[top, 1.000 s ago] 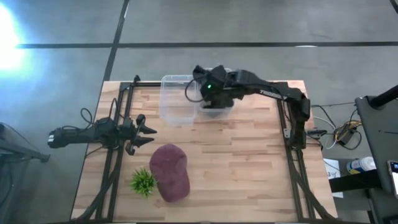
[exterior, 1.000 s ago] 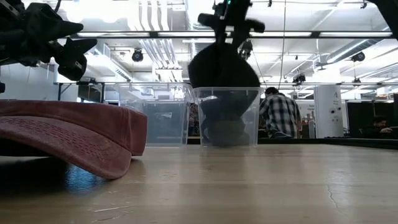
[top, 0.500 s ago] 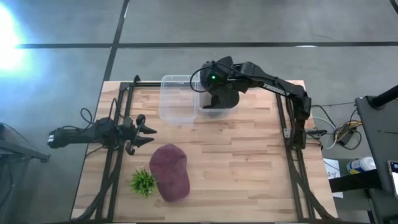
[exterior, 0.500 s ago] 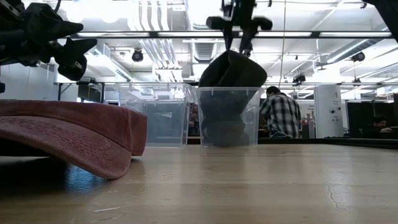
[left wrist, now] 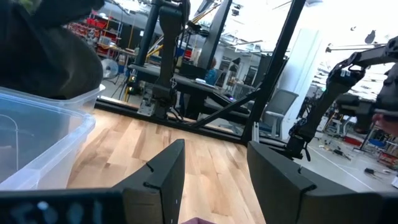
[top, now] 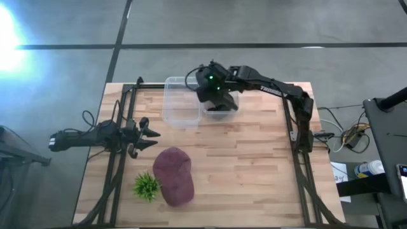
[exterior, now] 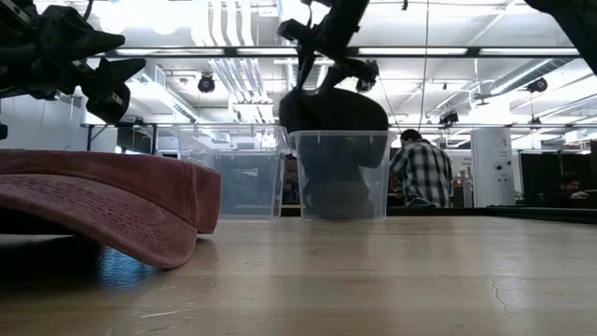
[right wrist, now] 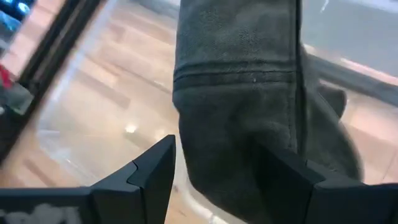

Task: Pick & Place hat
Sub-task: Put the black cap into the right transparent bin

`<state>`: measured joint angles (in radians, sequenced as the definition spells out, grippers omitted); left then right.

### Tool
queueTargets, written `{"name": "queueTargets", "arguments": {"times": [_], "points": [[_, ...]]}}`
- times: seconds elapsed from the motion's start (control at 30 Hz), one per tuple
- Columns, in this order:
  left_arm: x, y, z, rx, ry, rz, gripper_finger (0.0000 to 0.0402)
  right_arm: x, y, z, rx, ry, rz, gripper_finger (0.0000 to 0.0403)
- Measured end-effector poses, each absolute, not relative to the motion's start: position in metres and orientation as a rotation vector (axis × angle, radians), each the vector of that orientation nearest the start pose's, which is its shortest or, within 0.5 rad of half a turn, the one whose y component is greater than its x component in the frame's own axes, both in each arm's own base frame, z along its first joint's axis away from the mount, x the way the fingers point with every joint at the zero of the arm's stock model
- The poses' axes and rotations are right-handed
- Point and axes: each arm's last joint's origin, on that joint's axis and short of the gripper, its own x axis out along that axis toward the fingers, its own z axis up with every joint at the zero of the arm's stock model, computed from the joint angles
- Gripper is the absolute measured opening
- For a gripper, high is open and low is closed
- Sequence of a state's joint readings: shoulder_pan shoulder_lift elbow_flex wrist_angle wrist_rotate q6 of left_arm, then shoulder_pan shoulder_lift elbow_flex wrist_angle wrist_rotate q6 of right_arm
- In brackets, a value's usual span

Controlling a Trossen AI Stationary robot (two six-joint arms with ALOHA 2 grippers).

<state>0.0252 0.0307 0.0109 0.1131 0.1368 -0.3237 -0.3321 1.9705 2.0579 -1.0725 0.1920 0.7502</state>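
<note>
A dark grey hat (exterior: 334, 110) hangs from my right gripper (top: 213, 94) into the right clear bin (exterior: 340, 177) at the table's far edge; its cloth (right wrist: 242, 93) fills the right wrist view. Its lower edge sits near the bin's floor. A maroon cap (top: 175, 175) rests on the near-left table, brim and rim down (exterior: 112, 215). My left gripper (top: 151, 135) waits open at the left, above the table (left wrist: 214, 149). My right gripper pinches the dark hat's cloth (right wrist: 205, 143) between its two fingers (right wrist: 155, 171), coming from above and slanting down. The hat hangs below the fingers, clear of the table. Whether it touches the bin's rim, I cannot tell.
A second clear bin (top: 181, 102) stands right beside the first, on its left. A small green plant (top: 146, 186) lies left of the maroon cap. Black frame rails (top: 121, 127) run along both sides of the table. Bare wood (top: 254, 165) stretches across the middle and right.
My right gripper has kept hold of the dark hat. It swung toward the table's left and tipped, so the hat now hangs lower, inside the bin.
</note>
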Motion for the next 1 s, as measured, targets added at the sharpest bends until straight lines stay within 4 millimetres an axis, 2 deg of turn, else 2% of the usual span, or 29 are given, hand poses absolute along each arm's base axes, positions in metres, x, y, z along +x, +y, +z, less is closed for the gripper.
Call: {"name": "queueTargets", "arguments": {"times": [0.1, 0.23, 0.43, 0.63, 0.73, 0.83, 0.9, 1.0], "points": [[0.098, -0.001, 0.176, -0.322, -0.074, -0.126, 0.0168, 0.387, -0.138, 0.339, 0.629, 0.816, -0.989, 0.0203], [0.098, -0.001, 0.176, -0.375, -0.07, -0.128, 0.0168, 0.376, -0.137, 0.338, 0.47, 0.846, -1.183, 0.0203], [0.098, -0.001, 0.176, -0.393, -0.07, -0.129, 0.0168, 0.375, -0.141, 0.335, 0.53, 0.856, -1.172, 0.0203], [0.098, -0.001, 0.176, -0.396, -0.069, -0.129, 0.0168, 0.362, -0.142, 0.326, 0.434, 0.953, -1.282, 0.0203], [0.098, -0.001, 0.176, -0.413, -0.068, -0.13, 0.0168, 0.362, -0.138, 0.338, 0.456, 0.87, -1.255, 0.0203], [0.098, -0.001, 0.176, -0.412, -0.068, -0.13, 0.0168, 0.364, -0.138, 0.361, 0.581, 0.737, -1.077, 0.0187], [0.098, -0.001, 0.176, -0.412, -0.069, -0.13, 0.0168, 0.362, -0.14, 0.371, 0.633, 0.672, -1.021, 0.0163], [0.098, -0.001, 0.176, -0.413, -0.068, -0.13, 0.0168, 0.355, -0.143, 0.376, 0.629, 0.671, -1.046, 0.0115]]}}
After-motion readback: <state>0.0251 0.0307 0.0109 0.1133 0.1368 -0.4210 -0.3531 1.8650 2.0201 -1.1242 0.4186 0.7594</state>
